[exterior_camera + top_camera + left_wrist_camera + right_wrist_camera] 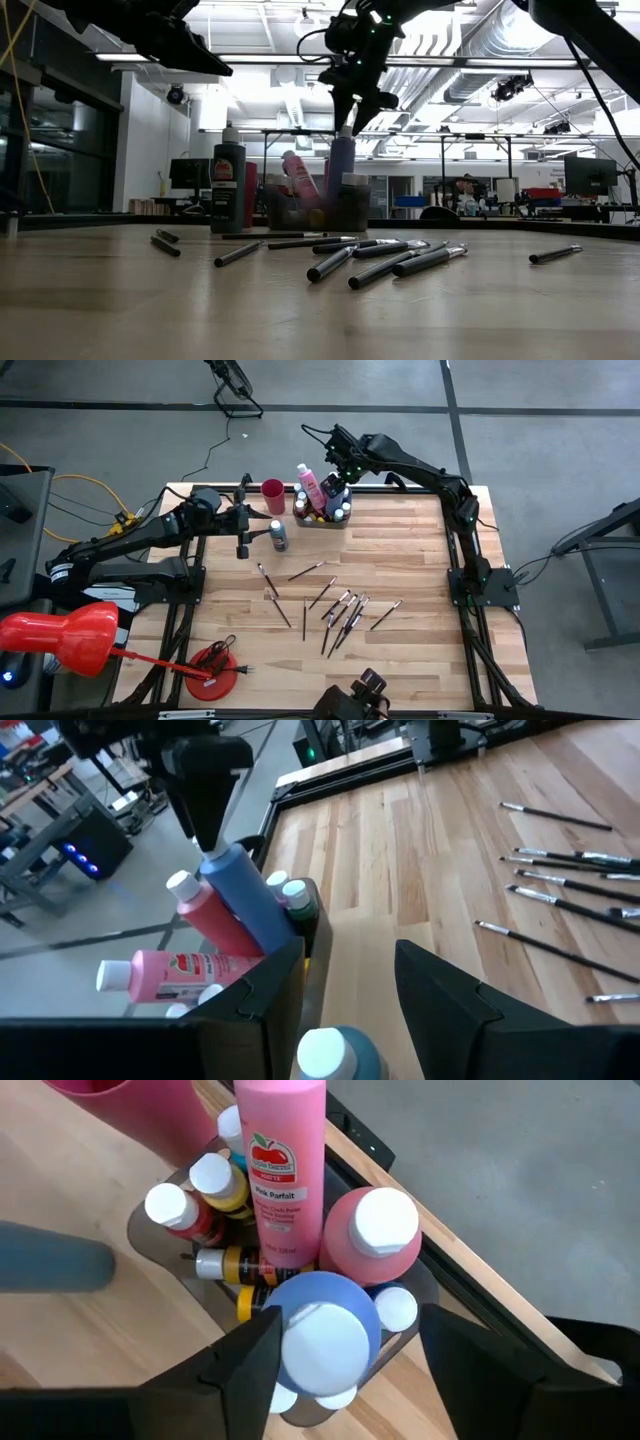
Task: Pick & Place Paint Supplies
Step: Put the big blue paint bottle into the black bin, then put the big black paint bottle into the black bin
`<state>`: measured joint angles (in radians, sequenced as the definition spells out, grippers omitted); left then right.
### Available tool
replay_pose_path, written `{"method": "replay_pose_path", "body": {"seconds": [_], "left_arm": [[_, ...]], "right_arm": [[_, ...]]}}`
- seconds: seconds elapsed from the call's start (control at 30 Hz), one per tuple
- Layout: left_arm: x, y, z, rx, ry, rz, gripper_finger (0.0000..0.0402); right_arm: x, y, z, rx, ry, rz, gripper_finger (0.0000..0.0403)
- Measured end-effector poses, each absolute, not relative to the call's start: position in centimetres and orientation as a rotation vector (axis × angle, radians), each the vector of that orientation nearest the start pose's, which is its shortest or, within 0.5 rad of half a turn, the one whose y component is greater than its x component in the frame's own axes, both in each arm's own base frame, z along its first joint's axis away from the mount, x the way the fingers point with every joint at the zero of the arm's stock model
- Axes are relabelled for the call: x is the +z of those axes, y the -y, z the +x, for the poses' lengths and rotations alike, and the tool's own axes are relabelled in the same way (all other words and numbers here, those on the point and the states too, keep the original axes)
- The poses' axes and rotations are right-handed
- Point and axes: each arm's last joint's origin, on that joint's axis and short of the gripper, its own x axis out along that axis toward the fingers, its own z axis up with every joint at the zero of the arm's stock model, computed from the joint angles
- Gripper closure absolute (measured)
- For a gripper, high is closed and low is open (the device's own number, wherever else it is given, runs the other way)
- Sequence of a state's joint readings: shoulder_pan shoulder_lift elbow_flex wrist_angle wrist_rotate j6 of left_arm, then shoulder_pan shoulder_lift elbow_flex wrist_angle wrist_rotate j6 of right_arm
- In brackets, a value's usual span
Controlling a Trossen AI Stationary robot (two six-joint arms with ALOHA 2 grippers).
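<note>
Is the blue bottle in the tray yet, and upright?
In, but tilted: the blue bottle leans among other bottles in the tray, right gripper jaws open around its cap.

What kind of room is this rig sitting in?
Probably a lab or workshop: exposed ducts and strip lights overhead, desks with monitors behind the wooden table, and cables across the bare floor.

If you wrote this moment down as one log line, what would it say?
right gripper: open over blue bottle in tray | left gripper: by dark bottle | brushes: loose on table
</note>
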<state>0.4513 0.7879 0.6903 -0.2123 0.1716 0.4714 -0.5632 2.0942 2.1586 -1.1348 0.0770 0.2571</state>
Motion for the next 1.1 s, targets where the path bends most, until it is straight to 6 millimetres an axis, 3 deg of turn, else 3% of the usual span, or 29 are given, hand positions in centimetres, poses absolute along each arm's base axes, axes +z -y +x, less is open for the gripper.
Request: {"method": "replay_pose_path", "body": {"seconds": [0.23, 0.5, 0.83, 1.1], "left_arm": [[29.7, -7.2, 16.0, 0.204, -0.353, 0.357, 0.0249], [29.6, -7.4, 16.0, 0.285, -0.372, 0.3, 0.0249], [27.7, -8.1, 17.5, 0.237, -0.488, 0.249, 0.0249], [26.3, -8.8, 18.6, 0.243, -0.578, 0.287, 0.0249]], "right_arm": [[34.1, 23.1, 36.1, -0.706, -0.942, 0.484, 0.0145], [36.6, 22.1, 34.2, -0.696, -0.918, 0.489, 0.0144], [39.5, 20.3, 31.1, -0.746, -0.943, 0.462, 0.0145], [40.5, 19.7, 30.3, -0.741, -0.93, 0.443, 0.0145]]}}
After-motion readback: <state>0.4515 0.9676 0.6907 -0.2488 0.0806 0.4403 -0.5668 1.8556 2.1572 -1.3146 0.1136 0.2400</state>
